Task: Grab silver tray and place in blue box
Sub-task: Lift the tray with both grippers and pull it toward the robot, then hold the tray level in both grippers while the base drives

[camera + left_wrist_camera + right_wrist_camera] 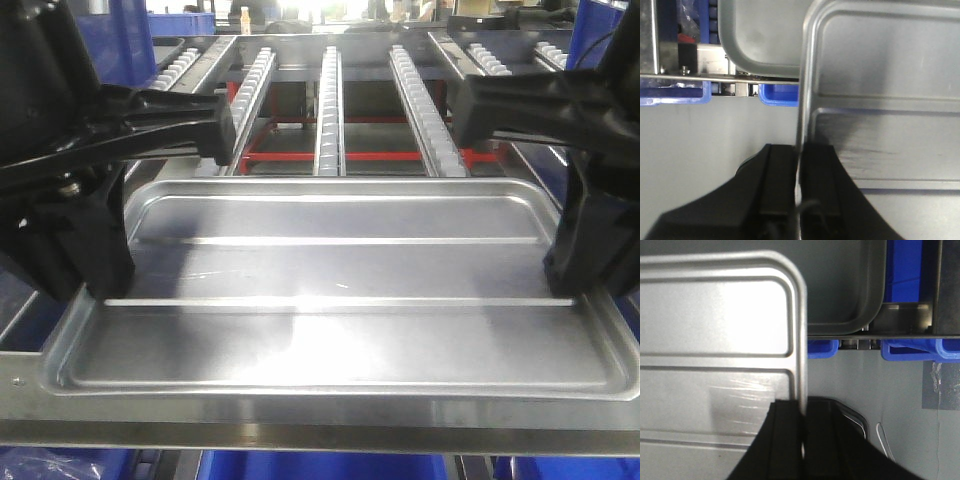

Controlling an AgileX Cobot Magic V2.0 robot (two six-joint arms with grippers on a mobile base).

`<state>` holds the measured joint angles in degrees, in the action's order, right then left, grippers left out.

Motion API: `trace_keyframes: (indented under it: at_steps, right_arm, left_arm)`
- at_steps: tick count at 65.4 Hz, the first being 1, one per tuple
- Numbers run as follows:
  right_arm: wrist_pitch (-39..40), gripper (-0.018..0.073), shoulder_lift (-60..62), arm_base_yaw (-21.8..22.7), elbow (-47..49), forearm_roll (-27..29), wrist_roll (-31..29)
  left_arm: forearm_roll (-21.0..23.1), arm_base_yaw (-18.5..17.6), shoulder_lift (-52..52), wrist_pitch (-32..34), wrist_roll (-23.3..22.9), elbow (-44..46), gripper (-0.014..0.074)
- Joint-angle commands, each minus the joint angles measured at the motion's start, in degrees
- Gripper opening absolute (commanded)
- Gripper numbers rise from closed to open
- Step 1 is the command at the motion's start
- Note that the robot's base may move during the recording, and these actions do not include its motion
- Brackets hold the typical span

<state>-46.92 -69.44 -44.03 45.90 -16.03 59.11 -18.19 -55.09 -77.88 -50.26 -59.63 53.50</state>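
The silver tray [340,310] fills the middle of the front view, held level, with its two long ridges running left to right. My left gripper [97,285] is shut on the tray's left rim, and the left wrist view shows both black fingers [777,175] pinching that thin edge [801,120]. On the opposite side my right gripper [572,280] is shut on the right rim; its fingers [787,430] clamp the rim [801,340] the same way. A blue box [320,467] shows just below the tray's near edge, mostly hidden.
Roller rails [330,110] on a metal rack with red bars [330,157] run away behind the tray. Another grey tray [760,35] [855,285] lies on the rack beyond the held one. Blue bins [780,96] [912,347] sit under the rack's edge. Grey floor [700,135] lies below.
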Motion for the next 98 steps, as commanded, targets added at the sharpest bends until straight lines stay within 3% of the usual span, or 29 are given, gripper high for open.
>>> trace_keyframes:
  at_steps: [1,98]
  right_arm:
    - [0.30,0.0068,1.10,0.02,1.31,-3.08,0.08]
    - [0.25,0.0068,1.10,0.02,1.31,-3.08,0.08]
  left_arm:
    - [-2.18,-0.20,2.00,-0.17,-0.11,1.40,-0.0006]
    - [-1.90,-0.20,1.90,-0.54,-0.11,1.40,-0.0006]
